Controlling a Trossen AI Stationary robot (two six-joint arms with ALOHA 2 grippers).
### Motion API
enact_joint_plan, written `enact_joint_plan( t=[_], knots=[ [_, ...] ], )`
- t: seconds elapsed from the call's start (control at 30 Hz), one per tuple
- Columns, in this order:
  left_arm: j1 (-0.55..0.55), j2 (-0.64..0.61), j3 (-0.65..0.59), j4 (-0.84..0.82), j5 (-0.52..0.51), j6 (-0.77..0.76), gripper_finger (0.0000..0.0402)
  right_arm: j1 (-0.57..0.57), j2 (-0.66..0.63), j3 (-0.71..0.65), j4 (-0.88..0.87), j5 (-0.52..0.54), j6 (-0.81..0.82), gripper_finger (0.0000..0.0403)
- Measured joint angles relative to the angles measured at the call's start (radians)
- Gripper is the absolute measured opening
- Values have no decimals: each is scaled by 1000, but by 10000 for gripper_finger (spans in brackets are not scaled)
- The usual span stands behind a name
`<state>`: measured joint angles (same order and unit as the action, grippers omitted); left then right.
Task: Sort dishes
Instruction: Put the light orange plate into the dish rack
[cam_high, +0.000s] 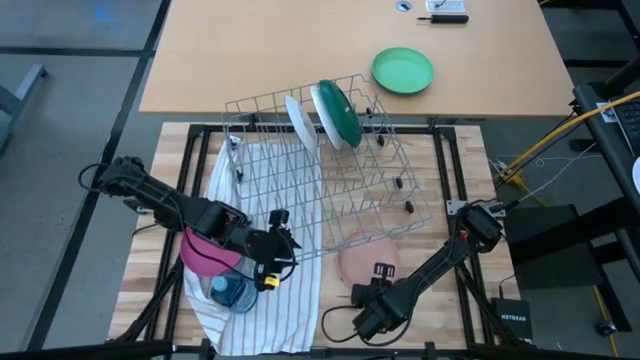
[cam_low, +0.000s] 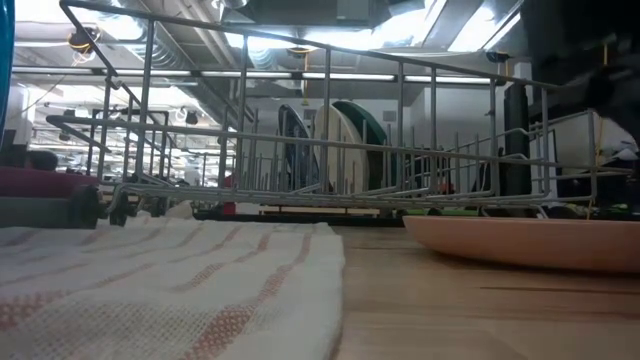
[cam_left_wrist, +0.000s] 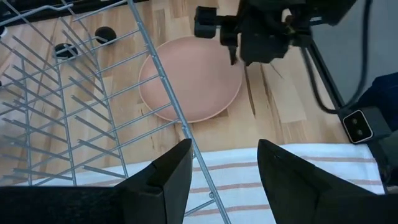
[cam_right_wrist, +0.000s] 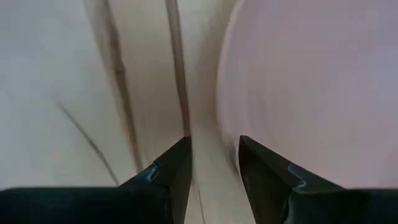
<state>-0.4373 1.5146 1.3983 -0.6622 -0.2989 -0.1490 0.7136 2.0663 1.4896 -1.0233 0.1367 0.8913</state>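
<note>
1. The right gripper (cam_high: 378, 270) sits low over the wooden table (cam_high: 460, 190) at the near edge of the pale pink plate (cam_high: 360, 260). Its fingers (cam_right_wrist: 171, 171) stand apart with a narrow gap, pointing at the bare wood just beside the plate's rim, and hold nothing.
2. The pale pink plate lies flat on the table, partly under the near edge of the wire rack (cam_high: 300, 215) and beside the striped cloth (cam_high: 270, 300).
3. The left gripper (cam_high: 283, 245) hovers over the striped cloth at the rack's near edge, its fingers (cam_left_wrist: 168, 177) partly open and empty, facing the pink plate.
4. Under the left arm, a magenta plate (cam_high: 205, 255) rests on the cloth, with a small blue see-through container (cam_high: 232, 292) just beside it.
5. Farther back, three plates stand on edge in the far part of the rack: two white plates (cam_high: 300, 120) and, next to them, a dark green plate (cam_high: 338, 112).
6. Beyond the rack, a vivid green plate (cam_high: 403, 71) lies flat on the tan tabletop (cam_high: 250, 60).
</note>
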Motion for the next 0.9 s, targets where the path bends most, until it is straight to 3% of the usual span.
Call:
enact_joint_plan(
  t=[0.33, 0.7, 0.9],
  knots=[
    [-2, 0, 0, 0, 0, 0, 170, 0, -6, -92, 45, 55, 25, 129],
    [-2, 0, 0, 1, 0, 0, 170, -2, -5, -84, 62, 93, -31, 15],
    [-3, 0, 0, 7, 0, 0, 170, -1, 0, -18, 28, 62, -90, 23]
  ],
)
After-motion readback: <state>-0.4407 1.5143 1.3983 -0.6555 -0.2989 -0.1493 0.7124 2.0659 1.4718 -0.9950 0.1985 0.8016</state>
